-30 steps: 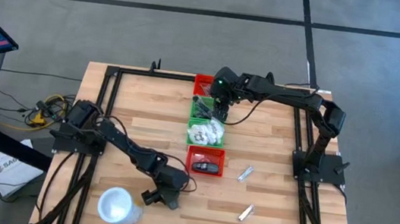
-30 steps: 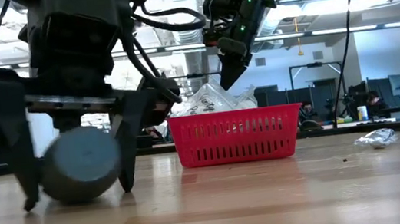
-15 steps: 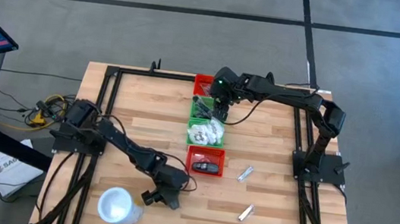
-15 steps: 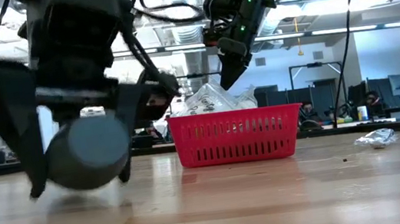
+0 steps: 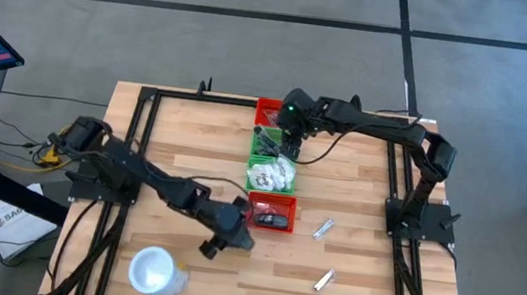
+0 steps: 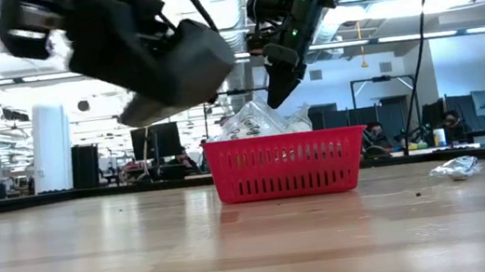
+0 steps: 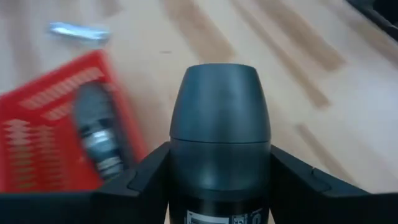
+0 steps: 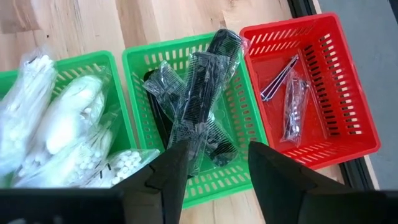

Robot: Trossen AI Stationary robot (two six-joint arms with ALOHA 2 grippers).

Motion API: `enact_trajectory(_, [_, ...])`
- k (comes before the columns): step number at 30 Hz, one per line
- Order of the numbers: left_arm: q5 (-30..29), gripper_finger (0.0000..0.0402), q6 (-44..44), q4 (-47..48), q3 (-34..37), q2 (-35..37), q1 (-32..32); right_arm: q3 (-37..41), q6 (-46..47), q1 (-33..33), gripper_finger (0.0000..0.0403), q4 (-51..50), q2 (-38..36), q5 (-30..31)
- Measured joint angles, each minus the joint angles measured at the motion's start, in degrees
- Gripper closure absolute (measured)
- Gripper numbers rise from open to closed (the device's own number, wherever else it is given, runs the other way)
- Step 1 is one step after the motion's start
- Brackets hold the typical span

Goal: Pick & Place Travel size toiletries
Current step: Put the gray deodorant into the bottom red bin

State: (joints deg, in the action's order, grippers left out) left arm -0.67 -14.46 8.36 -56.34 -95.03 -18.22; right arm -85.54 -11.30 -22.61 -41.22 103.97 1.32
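Surface (image 5: 183, 148) risk: the left gripper (image 7: 219, 134), fingers clamped on a dark oblong bottle (image 7: 219, 106), is lifted beside the near red bin (image 5: 271, 212); a tilted release could bounce it off the rim. Green bins (image 5: 271, 174) sit between the two red bins. Right gripper (image 8: 217, 163), fingers spread and empty, hovers over packaged combs (image 8: 202, 106). White cup (image 5: 152, 270) and silver tubes (image 5: 323, 227) lie apart.

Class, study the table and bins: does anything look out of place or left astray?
Two silver-grey tubes lie loose on the table, outside the bins. The white cup sits alone near the table's front edge. The left claw carries a dark oblong bottle beside the near red bin.
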Motion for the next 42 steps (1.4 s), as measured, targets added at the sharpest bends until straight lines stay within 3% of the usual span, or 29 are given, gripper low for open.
enact_trajectory(4, [-2.56,0.0202,0.40,-2.91,0.00,0.17,2.33,0.00,0.20,0.93,0.0251,0.11,-1.83,0.00])
enact_trajectory(18, [-2.86,0.0198,4.45,-16.48,-0.02,-1.51,11.57,-0.02,3.49,6.03,0.0272,-0.18,-13.41,0.00])
enact_trajectory(29, [-2.87,0.0195,8.98,-26.36,0.02,-10.26,12.43,-0.02,4.73,8.42,0.0278,-2.26,-16.83,0.20])
enact_trajectory(42, [-5.60,0.0185,9.21,-27.59,-0.02,-11.32,12.42,0.00,4.93,8.35,0.0278,-6.31,-16.95,0.24])
